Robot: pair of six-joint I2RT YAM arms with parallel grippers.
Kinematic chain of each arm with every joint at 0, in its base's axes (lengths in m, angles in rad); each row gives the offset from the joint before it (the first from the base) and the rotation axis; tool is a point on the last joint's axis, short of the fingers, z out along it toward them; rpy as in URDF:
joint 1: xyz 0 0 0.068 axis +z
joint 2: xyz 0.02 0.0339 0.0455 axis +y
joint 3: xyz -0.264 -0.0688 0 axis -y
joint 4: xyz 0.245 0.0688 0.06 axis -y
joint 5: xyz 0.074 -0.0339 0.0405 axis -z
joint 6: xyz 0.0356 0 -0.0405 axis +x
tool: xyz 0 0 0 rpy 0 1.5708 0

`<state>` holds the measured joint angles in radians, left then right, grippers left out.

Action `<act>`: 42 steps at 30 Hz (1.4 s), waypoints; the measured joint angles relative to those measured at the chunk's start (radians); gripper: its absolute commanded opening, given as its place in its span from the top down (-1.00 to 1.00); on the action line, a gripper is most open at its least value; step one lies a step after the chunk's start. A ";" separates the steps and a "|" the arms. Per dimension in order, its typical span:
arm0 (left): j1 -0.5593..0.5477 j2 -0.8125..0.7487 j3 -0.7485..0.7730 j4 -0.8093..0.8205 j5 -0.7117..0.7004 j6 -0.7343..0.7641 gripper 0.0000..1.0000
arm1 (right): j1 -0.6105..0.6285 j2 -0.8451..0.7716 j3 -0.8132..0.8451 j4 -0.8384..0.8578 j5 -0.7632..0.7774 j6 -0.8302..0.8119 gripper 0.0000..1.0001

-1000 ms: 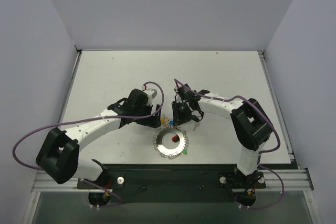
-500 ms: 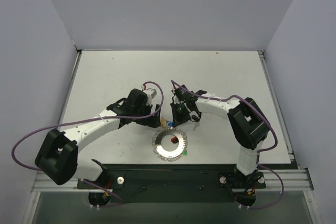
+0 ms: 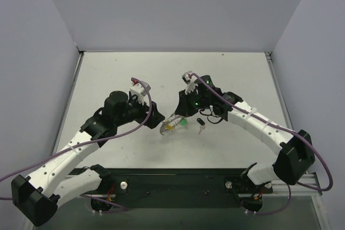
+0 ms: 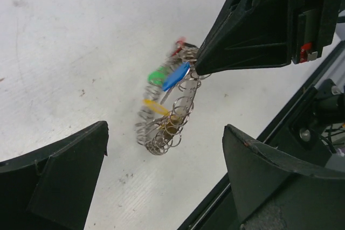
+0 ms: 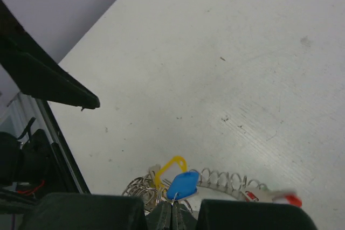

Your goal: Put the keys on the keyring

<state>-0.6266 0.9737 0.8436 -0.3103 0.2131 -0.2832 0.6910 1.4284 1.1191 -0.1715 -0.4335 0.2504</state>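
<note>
Right gripper (image 5: 172, 211) was closed, pinching the keyring (image 4: 168, 112) at its upper rim. The ring hung tilted above the table (image 3: 118, 74), long axis 1 to 7 o'clock in the left wrist view. Blue key (image 4: 176, 75), green key (image 4: 157, 75) and yellow key (image 4: 155, 106) lay against its coil. Left gripper (image 4: 165, 130) stood open at the ring's 9 o'clock from above. Near edge lay at 6 o'clock; open room toward 12.
</note>
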 measured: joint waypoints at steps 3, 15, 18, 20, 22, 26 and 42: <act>0.000 -0.025 0.000 0.017 0.061 0.020 -0.83 | 0.005 -0.071 -0.034 0.027 -0.052 -0.027 1.00; 0.000 -0.045 0.011 0.099 0.338 0.063 -0.32 | 0.026 -0.251 -0.114 0.095 -0.296 -0.064 1.00; 0.000 -0.041 0.018 0.124 0.413 0.065 -0.31 | 0.031 -0.282 -0.122 0.122 -0.346 -0.065 1.00; -0.001 -0.039 0.019 0.146 0.460 0.066 -0.31 | 0.032 -0.303 -0.129 0.136 -0.372 -0.065 1.00; -0.003 -0.040 0.020 0.160 0.492 0.067 -0.23 | 0.032 -0.323 -0.130 0.146 -0.388 -0.064 1.00; -0.010 -0.040 0.021 0.190 0.543 0.067 -0.08 | 0.032 -0.352 -0.130 0.177 -0.413 -0.058 1.00; -0.016 -0.063 0.040 0.252 0.578 0.060 -0.18 | 0.032 -0.376 -0.147 0.230 -0.465 -0.008 1.00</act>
<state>-0.6426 0.9104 0.8833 -0.0586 0.7914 -0.2234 0.7227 1.0527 0.9718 0.0586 -0.8982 0.2420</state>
